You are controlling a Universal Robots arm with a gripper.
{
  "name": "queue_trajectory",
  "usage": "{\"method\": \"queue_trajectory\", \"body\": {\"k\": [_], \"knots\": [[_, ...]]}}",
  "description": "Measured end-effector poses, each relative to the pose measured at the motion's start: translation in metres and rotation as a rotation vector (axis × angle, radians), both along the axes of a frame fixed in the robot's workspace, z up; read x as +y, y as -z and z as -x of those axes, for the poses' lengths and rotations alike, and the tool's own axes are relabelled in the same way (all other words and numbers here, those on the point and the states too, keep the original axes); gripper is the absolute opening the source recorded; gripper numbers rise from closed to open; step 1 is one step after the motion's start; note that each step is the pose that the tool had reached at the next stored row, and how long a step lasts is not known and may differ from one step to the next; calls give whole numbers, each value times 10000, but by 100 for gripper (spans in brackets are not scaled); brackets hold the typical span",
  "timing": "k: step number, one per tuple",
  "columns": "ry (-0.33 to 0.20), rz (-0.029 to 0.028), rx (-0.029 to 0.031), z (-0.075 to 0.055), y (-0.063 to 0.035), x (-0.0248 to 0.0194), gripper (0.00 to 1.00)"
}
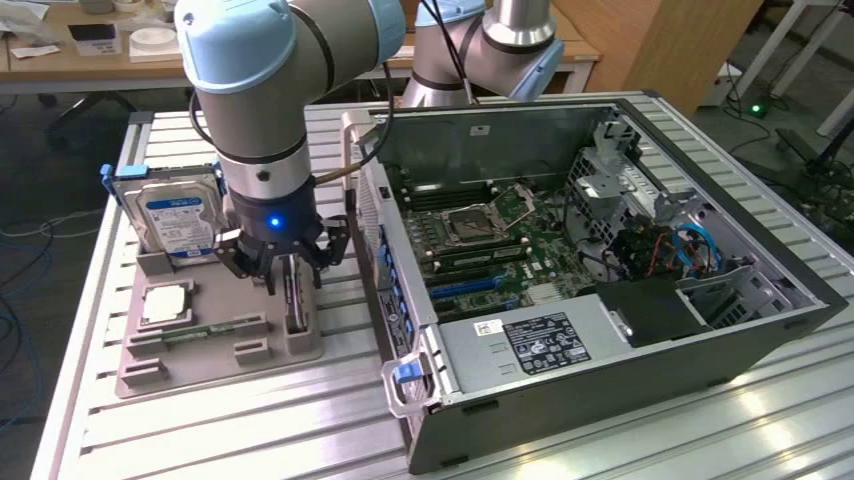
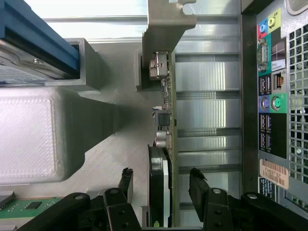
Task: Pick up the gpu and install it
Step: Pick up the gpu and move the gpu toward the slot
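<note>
Exterior view, biggest first: a slatted metal table (image 1: 641, 435), bearing an open computer case (image 1: 601, 400) on the exterior view's right, side panel off, motherboard (image 1: 494, 240) exposed. Just beside the case, toward the exterior view's left, a grey fixture tray (image 1: 140, 375). Above the tray, reaching straight down, the arm (image 1: 260, 110) with pale blue joint caps. Standing upright at the tray's far end, a hard drive (image 1: 174, 215) with a blue-white label. On edge in a slot along the tray's side nearest the case, the gpu (image 1: 296, 305) (black shroud, with a silver bracket (image 2: 163, 29) at one end, plain in the wrist view). Lowered over the gpu, the gripper (image 1: 283, 270) — jaws spread wide, one finger on each side of the card. In the wrist view, fingers (image 2: 198, 185) flanking the card's edge with a gap on both sides — not clamped. Card not lifted, seated in its slot. Smallest, lying flat in the tray: a square processor (image 1: 163, 303) and a narrow green memory stick (image 1: 214, 328).
</note>
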State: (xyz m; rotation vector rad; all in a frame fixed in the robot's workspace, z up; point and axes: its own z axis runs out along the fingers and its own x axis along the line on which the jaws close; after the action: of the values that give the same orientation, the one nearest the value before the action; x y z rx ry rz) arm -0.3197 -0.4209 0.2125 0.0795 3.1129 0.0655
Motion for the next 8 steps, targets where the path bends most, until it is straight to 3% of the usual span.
{"method": "queue_trajectory", "body": {"k": [8], "knots": [[0, 1, 1, 4, 25, 0, 58]]}}
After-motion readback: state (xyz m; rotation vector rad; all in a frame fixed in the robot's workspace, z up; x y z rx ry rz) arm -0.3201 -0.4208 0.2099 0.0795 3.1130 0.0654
